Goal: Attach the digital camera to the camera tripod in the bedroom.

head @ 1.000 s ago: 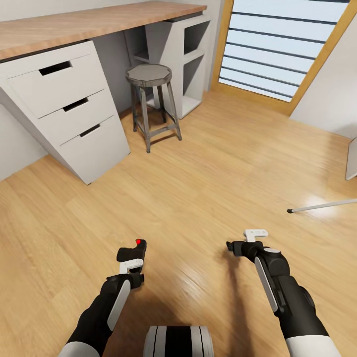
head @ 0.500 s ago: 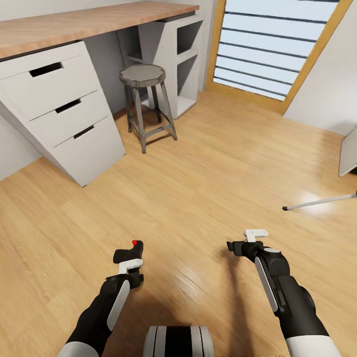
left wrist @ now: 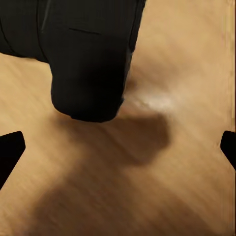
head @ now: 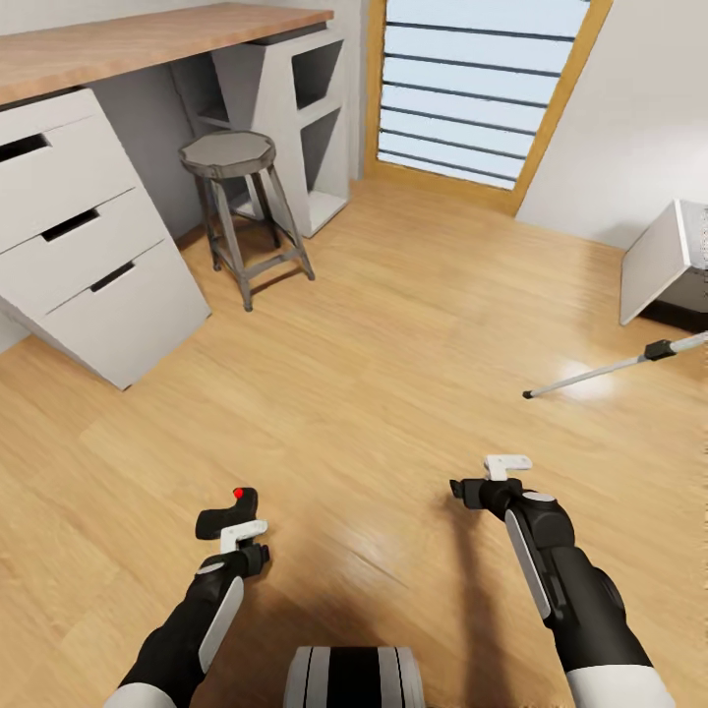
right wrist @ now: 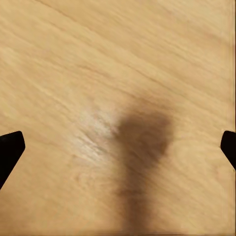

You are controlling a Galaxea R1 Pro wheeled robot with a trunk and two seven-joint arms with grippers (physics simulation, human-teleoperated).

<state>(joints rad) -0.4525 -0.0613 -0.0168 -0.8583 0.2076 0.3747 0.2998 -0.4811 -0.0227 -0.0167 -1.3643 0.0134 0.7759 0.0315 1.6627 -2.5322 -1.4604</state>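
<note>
The digital camera (head: 234, 508) rides in the left gripper (head: 232, 521), low over the wood floor (head: 393, 324) and well apart from the camera tripod (head: 615, 366), of which one thin silver-white leg with a black foot reaches in along the floor from beyond the right gripper (head: 487, 482). Taking that tripod leg as the mark, the camera sits far to its left and nearer the robot, the stool (head: 236, 211) and the desk (head: 118, 49) stand well beyond it to the left, and the window (head: 472, 88) lies behind it.

In the left wrist view the camera's black body (left wrist: 91, 54) hangs before the lens. The left fingers stand wide apart by the camera, whose red button shows above them in the head view. The right fingers (right wrist: 10, 150) stand wide apart, released, with nothing between them.

By its look the camera is a small, rigid, light box, and its smooth black shell may slip if squeezed off-centre. The flat sides of the body are the safest hold; the base should stay free for mounting. The tripod looks tall and spindly, so it would likely tip under a sideways push. Its head cannot be seen.
</note>
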